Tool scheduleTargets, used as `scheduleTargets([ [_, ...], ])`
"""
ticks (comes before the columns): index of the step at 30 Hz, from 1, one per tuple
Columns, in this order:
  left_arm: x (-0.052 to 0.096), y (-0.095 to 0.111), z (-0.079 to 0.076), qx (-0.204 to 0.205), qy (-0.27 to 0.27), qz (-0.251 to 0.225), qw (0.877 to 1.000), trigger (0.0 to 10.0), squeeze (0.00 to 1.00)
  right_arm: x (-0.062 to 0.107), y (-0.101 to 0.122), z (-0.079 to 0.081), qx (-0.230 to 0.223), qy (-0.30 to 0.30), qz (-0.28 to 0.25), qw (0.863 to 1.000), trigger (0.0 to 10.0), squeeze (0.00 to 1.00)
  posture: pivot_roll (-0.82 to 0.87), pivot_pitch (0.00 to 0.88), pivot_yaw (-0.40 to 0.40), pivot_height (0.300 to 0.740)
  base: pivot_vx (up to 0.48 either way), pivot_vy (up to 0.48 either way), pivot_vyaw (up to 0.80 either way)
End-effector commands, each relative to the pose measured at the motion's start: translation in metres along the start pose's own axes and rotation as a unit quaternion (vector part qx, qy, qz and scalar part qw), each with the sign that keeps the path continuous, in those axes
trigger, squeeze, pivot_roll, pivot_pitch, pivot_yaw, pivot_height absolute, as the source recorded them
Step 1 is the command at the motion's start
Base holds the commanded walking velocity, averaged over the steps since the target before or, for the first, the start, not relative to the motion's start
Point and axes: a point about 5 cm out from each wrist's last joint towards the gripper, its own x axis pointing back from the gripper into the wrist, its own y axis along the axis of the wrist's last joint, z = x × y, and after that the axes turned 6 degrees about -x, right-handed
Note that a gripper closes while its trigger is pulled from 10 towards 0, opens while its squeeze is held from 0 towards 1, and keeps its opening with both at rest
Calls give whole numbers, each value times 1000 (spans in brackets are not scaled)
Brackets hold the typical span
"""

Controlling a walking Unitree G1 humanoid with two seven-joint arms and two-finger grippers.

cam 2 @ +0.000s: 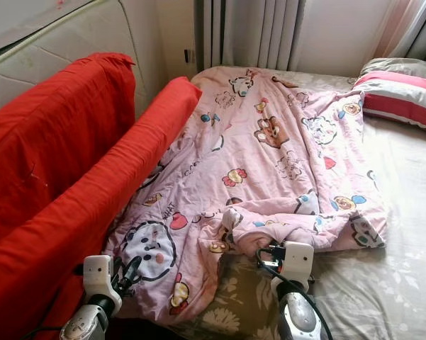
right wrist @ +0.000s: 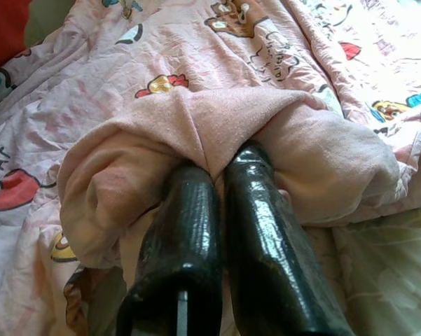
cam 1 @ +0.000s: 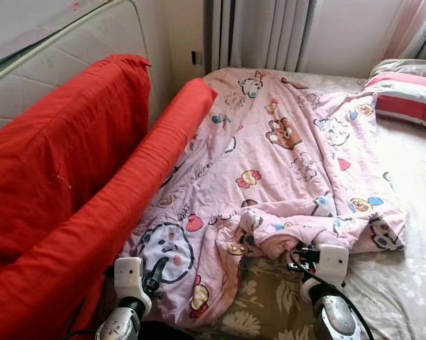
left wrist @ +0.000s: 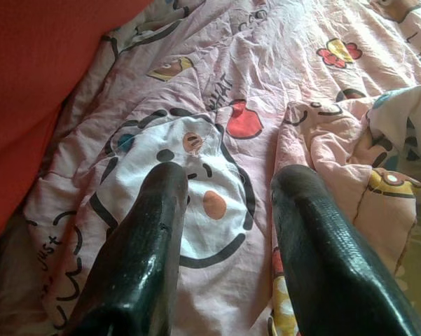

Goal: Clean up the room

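Observation:
A pink cartoon-print quilt (cam 1: 269,163) lies spread over the bed, its near edge bunched into a fold (cam 1: 283,237). My right gripper (right wrist: 221,175) is shut on that bunched near edge of the quilt (right wrist: 217,119), the pink cloth pinched between its black fingers (right wrist: 266,231). My left gripper (left wrist: 228,185) hovers open just above the quilt's near left corner, over a white cartoon face (left wrist: 196,203), with nothing between its fingers. In the eye views the right wrist (cam 1: 326,265) sits at the quilt's near edge and the left wrist (cam 1: 131,280) by the red cushion.
A long red cushion (cam 1: 92,212) runs along the bed's left side against a white padded headboard (cam 1: 64,57). A pink-striped pillow (cam 1: 404,88) lies at the far right. Floral bedsheet (cam 1: 383,283) shows near the front. Grey curtains (cam 1: 259,32) hang behind.

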Motion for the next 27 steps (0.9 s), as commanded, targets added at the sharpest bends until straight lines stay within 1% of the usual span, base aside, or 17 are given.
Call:
scheduleTargets([
  [1, 4, -5, 2, -11, -1, 8, 1000, 10000, 0, 3, -2, -1, -5, -5, 4, 1000, 10000, 0, -5, 211, -4, 740, 0, 0, 0],
  [7, 4, -5, 2, -11, -2, 7, 1000, 10000, 0, 3, -3, -2, -4, -7, 7, 1000, 10000, 0, -6, 210, -5, 740, 0, 0, 0],
  [12, 3, -5, 1, -10, -3, 6, 1000, 10000, 0, 3, -3, -3, -3, -8, 8, 1000, 10000, 0, -6, 210, -5, 740, 0, -331, 0],
  [27, 3, -4, 0, -3, -4, 1, 1000, 10000, 0, 3, -3, -3, -1, -8, 9, 1000, 10000, 0, -7, 192, -3, 740, 0, 0, 0],
])
